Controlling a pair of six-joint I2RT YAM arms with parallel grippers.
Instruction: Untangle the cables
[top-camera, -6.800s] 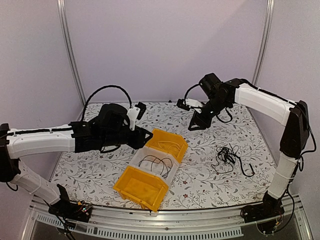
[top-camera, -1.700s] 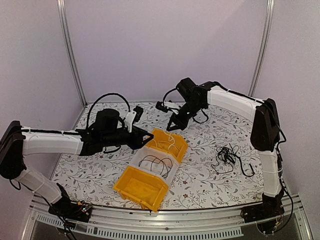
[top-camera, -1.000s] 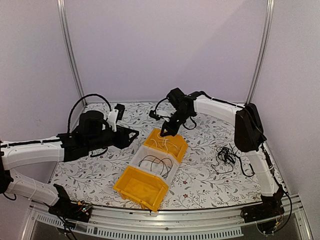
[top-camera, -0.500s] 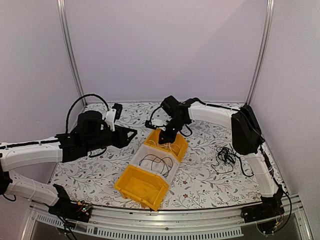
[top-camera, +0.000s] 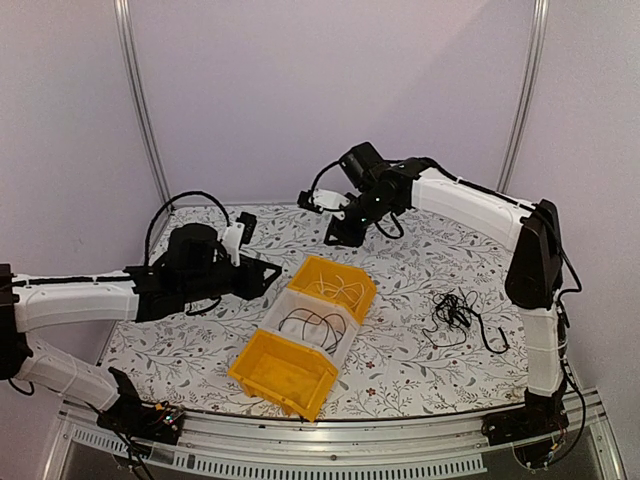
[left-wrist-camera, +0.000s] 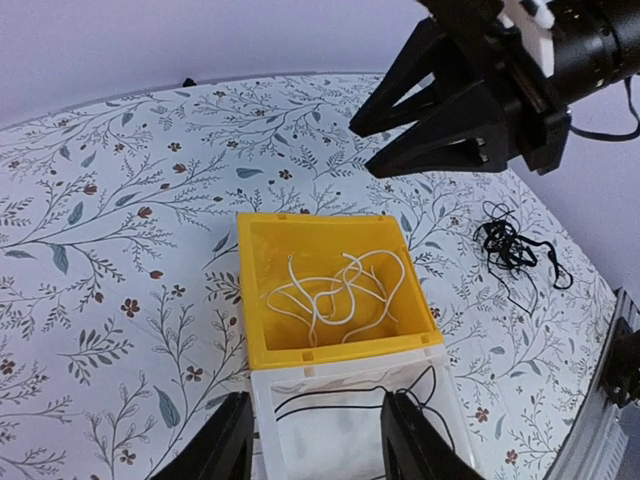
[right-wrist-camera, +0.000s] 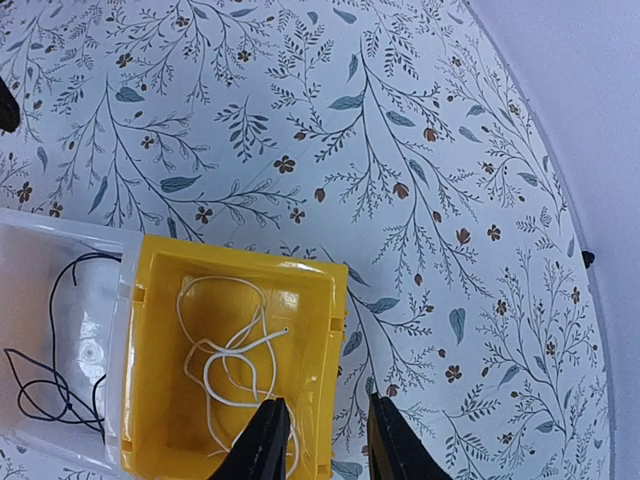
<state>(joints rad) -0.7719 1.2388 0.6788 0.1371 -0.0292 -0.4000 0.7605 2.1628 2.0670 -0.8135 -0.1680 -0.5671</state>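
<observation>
Across the middle of the top view, three bins in a slanted row on the flowered desk (top-camera: 400, 360), end to end and touching: upper bin (top-camera: 305, 278) (left-wrist-camera: 340, 352) (right-wrist-camera: 240, 262), yellow, toward the upper right; clear bin (top-camera: 275, 318) in the middle; lower bin (top-camera: 285, 385), yellow, toward the lower left.

White cables (top-camera: 338, 288) (left-wrist-camera: 335, 295) (right-wrist-camera: 235, 360) in loose curls inside the upper bin. Black cables (top-camera: 312, 325) (right-wrist-camera: 40, 370) in loops inside the clear bin. Right of centre, well apart from the bins, a black tangle (top-camera: 455, 310) (left-wrist-camera: 510, 245) flat on the desk.

Left fingers (top-camera: 268, 277) just left of the upper bin, held above the desk and aimed at the row. Spread apart, nothing between them. In the left wrist view, both tips at the bottom edge, the right one over the clear bin, the left one just outside its left wall.

Right fingers (top-camera: 338, 236) in the upper middle of the top view, up in the air beyond the upper bin, angled down and left. Also spread wide and gripping nothing, seen plainly at the upper right of the left wrist view. In the right wrist view, tips at the bottom edge, either side of the upper bin's right wall.
</observation>
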